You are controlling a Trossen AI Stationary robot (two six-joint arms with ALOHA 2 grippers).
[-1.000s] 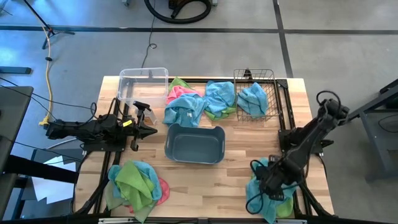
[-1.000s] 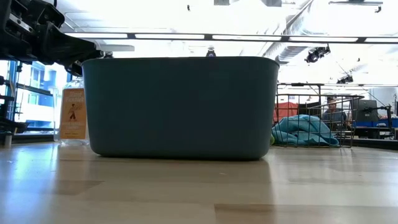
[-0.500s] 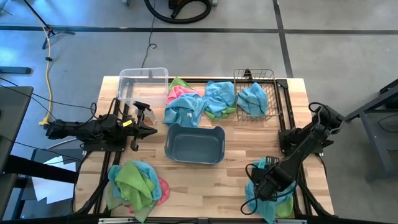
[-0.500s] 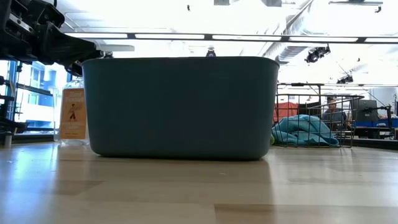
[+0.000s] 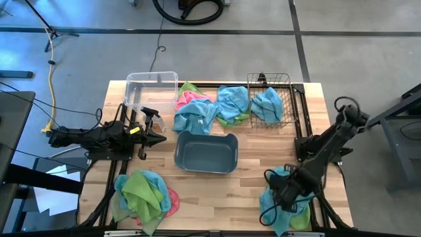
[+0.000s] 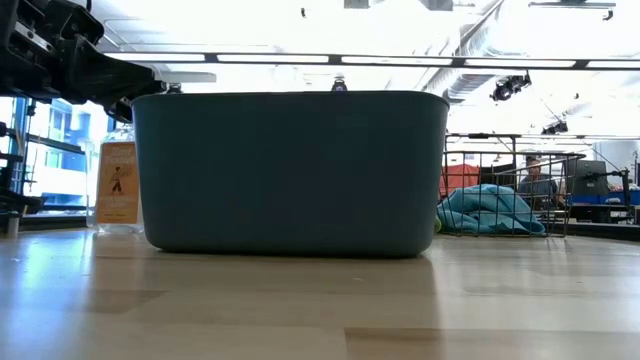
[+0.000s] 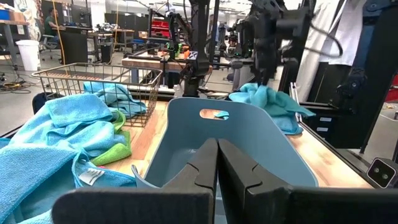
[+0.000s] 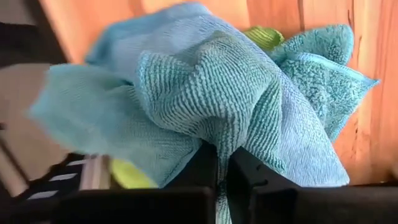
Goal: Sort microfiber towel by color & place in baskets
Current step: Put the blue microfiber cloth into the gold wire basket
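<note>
My right gripper (image 5: pixel 284 191) points down over the pile of towels (image 5: pixel 283 205) at the table's near right corner and is shut on a blue towel (image 8: pixel 205 93). Green towels (image 8: pixel 264 36) lie under it. My left gripper (image 5: pixel 158 138) waits shut and level at the table's left, facing the grey-blue tub (image 5: pixel 206 153). The clear bin (image 5: pixel 151 92) stands at the far left. The wire basket (image 5: pixel 268 99) at the far right holds a blue towel (image 5: pixel 266 104). My right gripper pinches a bunched fold (image 8: pixel 217 134) of the blue towel between its two fingers, from above, pointing down. How many layers, I cannot tell. The towel rises in a peak (image 7: pixel 266 92) to the fingers, and its spread lower part lies on the pile.
A mixed heap of blue, pink and green towels (image 5: pixel 204 110) lies between the clear bin and the wire basket. Another heap (image 5: pixel 141 194) lies at the near left. A spray bottle (image 6: pixel 117 185) stands beside the tub.
My right gripper has dipped down into the near right pile and come back up a little. The blue towel's top is now drawn up into a peak under it.
</note>
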